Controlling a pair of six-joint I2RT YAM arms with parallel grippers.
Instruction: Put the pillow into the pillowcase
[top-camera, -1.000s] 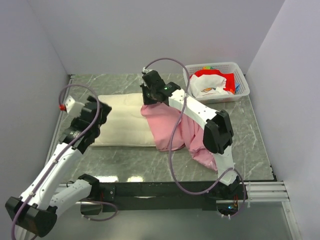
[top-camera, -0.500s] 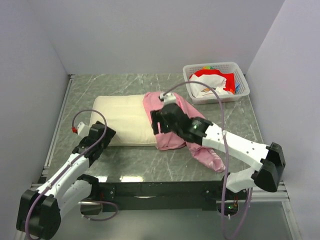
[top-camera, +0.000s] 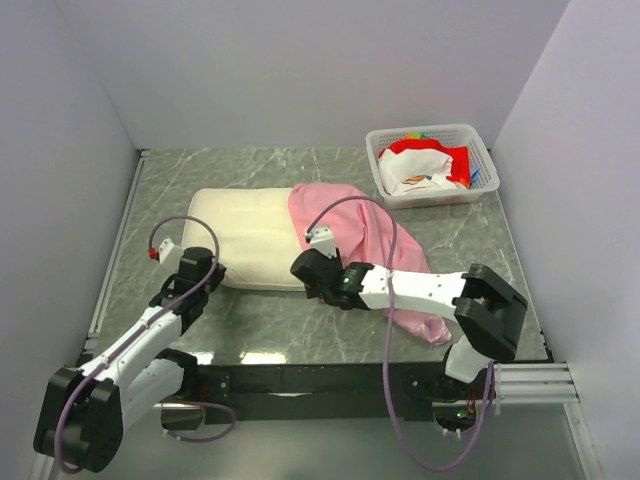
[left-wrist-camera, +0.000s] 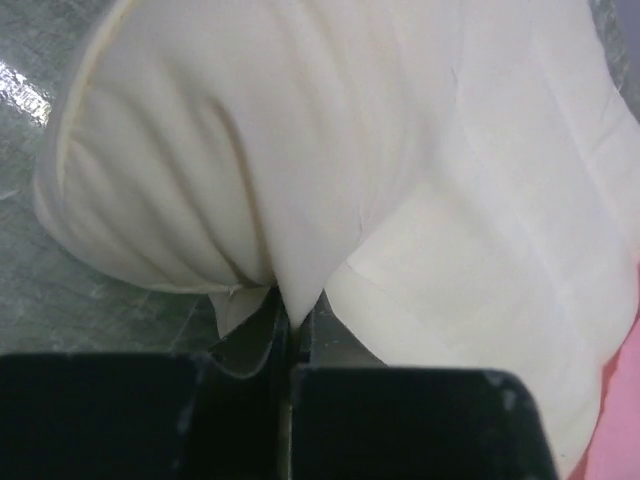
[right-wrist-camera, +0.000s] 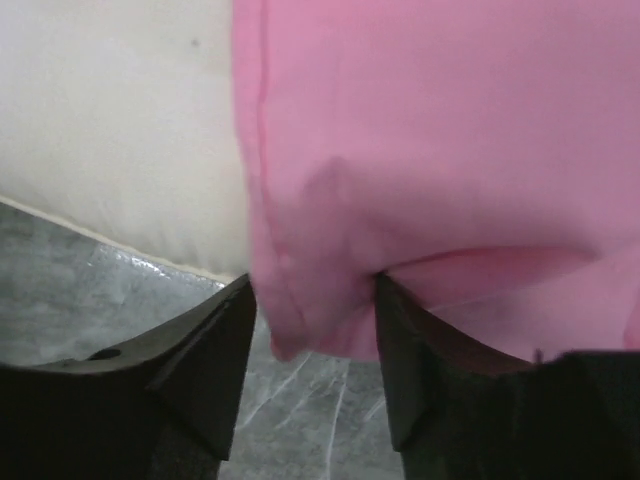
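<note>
The cream-white pillow (top-camera: 243, 235) lies flat on the left half of the table. The pink pillowcase (top-camera: 355, 228) is draped over its right end and trails off toward the near right. My left gripper (top-camera: 206, 273) sits at the pillow's near-left corner, and its jaws are shut on a pinched fold of the pillow (left-wrist-camera: 300, 150) cover. My right gripper (top-camera: 306, 272) is low at the near edge, open, with the hemmed corner of the pillowcase (right-wrist-camera: 420, 150) hanging between its fingers (right-wrist-camera: 205, 350). The pillow (right-wrist-camera: 110, 130) shows just left of that hem.
A white plastic basket (top-camera: 478, 150) with white and red clothes stands at the back right. The grey marble table (top-camera: 280, 325) is walled on three sides. The right arm's cable loops over the pillowcase.
The left gripper came down onto the pillow's near-left corner and shut on it. The right arm swung from the far side to the near edge, let go and now straddles the pillowcase's corner.
</note>
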